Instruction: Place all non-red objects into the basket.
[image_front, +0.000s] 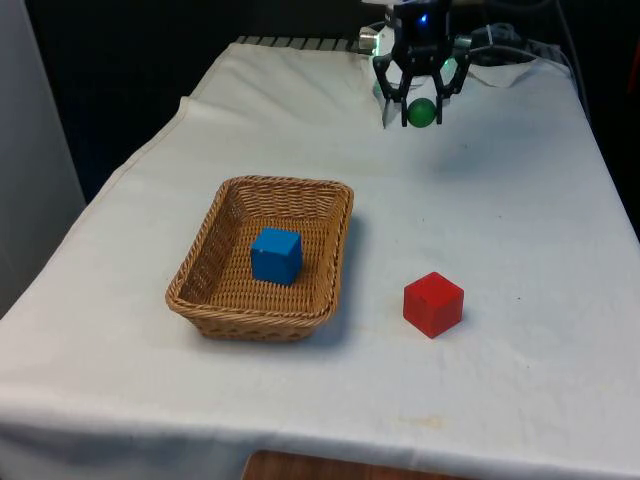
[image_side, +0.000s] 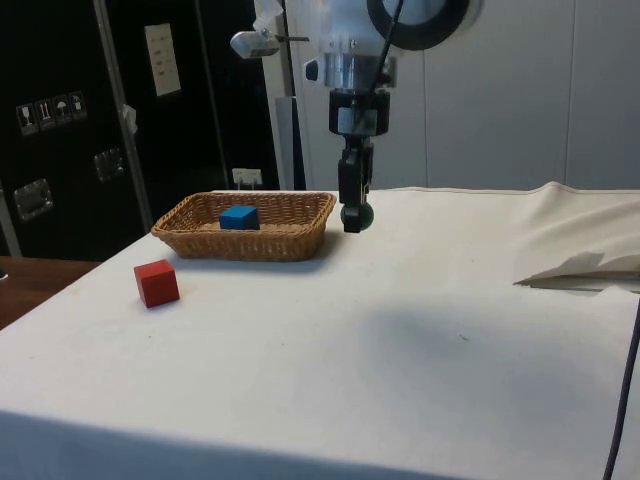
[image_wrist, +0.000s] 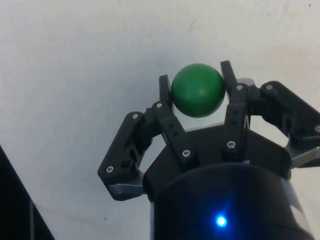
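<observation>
My gripper (image_front: 420, 112) hangs above the far part of the table, shut on a green ball (image_front: 422, 113). The ball (image_wrist: 197, 90) sits squeezed between both fingertips (image_wrist: 164, 86), lifted clear of the cloth. From the side, the gripper (image_side: 355, 216) holds the ball (image_side: 362, 214) just beyond the wicker basket's (image_side: 300, 238) end. The basket (image_front: 330, 255) stands at mid-table with a blue cube (image_front: 276, 255) inside it. A red cube (image_front: 433, 304) rests on the cloth on the front view's right of the basket.
Folded white cloth (image_side: 585, 265) bunches up at the table's far end near the robot base. Dark cabinets (image_side: 70, 130) stand past the table's edge in the side view.
</observation>
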